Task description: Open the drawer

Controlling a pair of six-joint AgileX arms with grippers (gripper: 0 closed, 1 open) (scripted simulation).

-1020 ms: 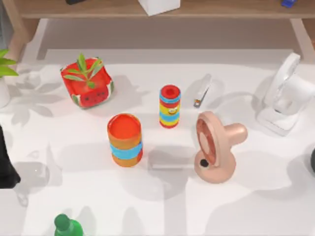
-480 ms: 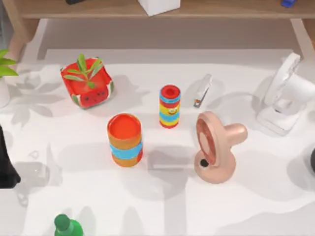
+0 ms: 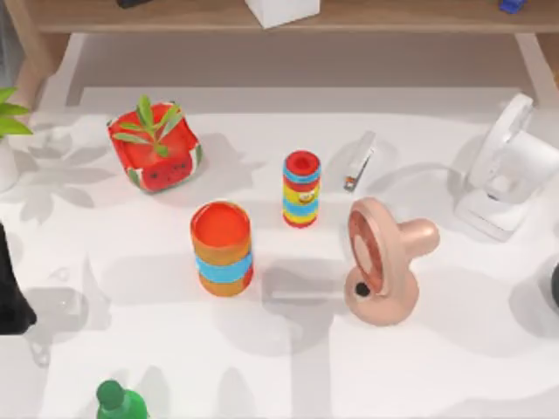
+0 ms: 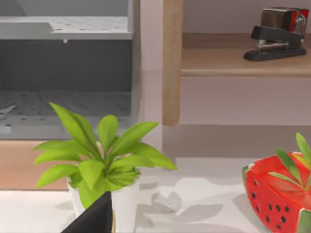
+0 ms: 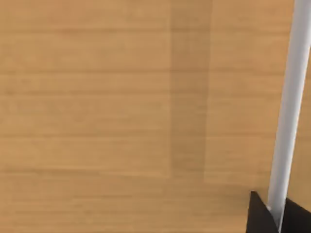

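Drawer front (image 5: 121, 116), wood-grained, close before the right wrist camera, with pale bar handle (image 5: 289, 97) running across it. Cannot tell from these pictures where the drawer sits in relation to the tabletop (image 3: 288, 367).

Right gripper (image 5: 276, 216) set on the handle: dark fingertips (image 5: 257, 216) pressed to either side of the bar, nearly closed, nothing but the bar between them. Judged as the grasp made and the pull not yet begun; no gap or drawer interior in sight.

Left arm (image 3: 10, 288) parked at the left edge of the tabletop, facing a potted plant (image 4: 104, 160) and a watermelon-patterned pot (image 4: 277, 194), well away from the work.

Risks from here, as judgement only:
- Slipping off the bar. Grip taken with the fingertips alone, so a quick or hard pull could drag the pads along the smooth surface and lose it.
- Pulling off-axis. Any sideways or tilted draw likely to bind the drawer in its runners and load the handle rather than slide it out.
- Sliding along the bar. Hold seems to be toward one end of the visible handle, so an uneven pull could skew the drawer.

Best drawn straight back, slowly, square to the front.
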